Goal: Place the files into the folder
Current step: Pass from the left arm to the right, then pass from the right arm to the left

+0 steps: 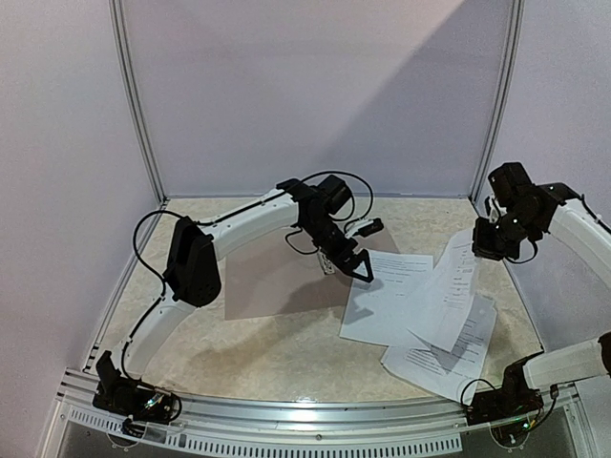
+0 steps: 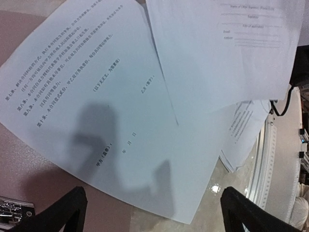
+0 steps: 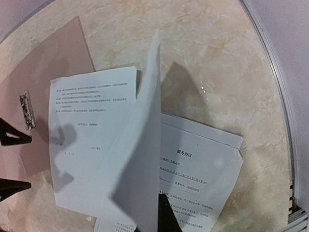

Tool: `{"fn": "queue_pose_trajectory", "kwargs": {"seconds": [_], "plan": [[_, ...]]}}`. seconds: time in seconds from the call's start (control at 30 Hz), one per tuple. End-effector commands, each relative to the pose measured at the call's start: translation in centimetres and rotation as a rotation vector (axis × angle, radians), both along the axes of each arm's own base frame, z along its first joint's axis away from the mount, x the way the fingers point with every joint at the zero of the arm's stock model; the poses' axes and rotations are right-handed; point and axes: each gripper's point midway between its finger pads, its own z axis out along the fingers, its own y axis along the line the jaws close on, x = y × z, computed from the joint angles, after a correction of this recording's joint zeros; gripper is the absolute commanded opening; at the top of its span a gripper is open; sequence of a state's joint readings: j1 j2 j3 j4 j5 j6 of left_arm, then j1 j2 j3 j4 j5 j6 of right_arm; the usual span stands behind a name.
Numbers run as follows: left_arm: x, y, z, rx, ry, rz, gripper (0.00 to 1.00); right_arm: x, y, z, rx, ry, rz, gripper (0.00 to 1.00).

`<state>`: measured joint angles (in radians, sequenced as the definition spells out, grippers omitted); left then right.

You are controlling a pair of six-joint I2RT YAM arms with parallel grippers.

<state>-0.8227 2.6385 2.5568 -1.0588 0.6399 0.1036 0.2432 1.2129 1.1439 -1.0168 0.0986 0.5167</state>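
Observation:
The tan folder [image 1: 272, 281] lies open and flat at mid-table, its silver clip [image 3: 27, 110] showing. One printed file [image 1: 387, 296] lies flat with its left edge overlapping the folder [image 2: 29, 159]. My left gripper [image 1: 348, 262] hovers over that overlap, open, its fingers [image 2: 63, 212] spread wide with nothing between them. My right gripper [image 1: 496, 239] is shut on a second file [image 1: 460, 281], which hangs lifted off the table and shows edge-on as a file [image 3: 152, 121] in the right wrist view. A third file [image 1: 444, 358] lies flat beneath it.
The beige marbled tabletop [image 1: 286, 353] is ringed by a metal rail [image 1: 305, 412] at the near edge and white walls behind. The left arm's elbow [image 1: 191, 262] stands over the folder's left side.

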Motion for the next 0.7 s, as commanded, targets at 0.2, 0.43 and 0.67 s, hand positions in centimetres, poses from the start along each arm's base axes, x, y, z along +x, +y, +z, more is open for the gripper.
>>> {"fn": "queue_pose_trajectory", "kwargs": {"seconds": [0.2,0.43,0.67], "plan": [[1.6,8.0,13.0,-0.171,-0.177,-0.097,1.00,1.9,13.7,10.3,0.091,-0.098,0.692,0.00],[3.7,16.9,20.6,-0.295,-0.271,0.017,0.99,-1.5,25.9,19.7,0.295,-0.376,1.231,0.00],[1.3,20.7,22.1,-0.397,-0.268,0.021,1.00,-3.7,28.6,24.5,0.438,-0.658,1.427,0.00]]}}
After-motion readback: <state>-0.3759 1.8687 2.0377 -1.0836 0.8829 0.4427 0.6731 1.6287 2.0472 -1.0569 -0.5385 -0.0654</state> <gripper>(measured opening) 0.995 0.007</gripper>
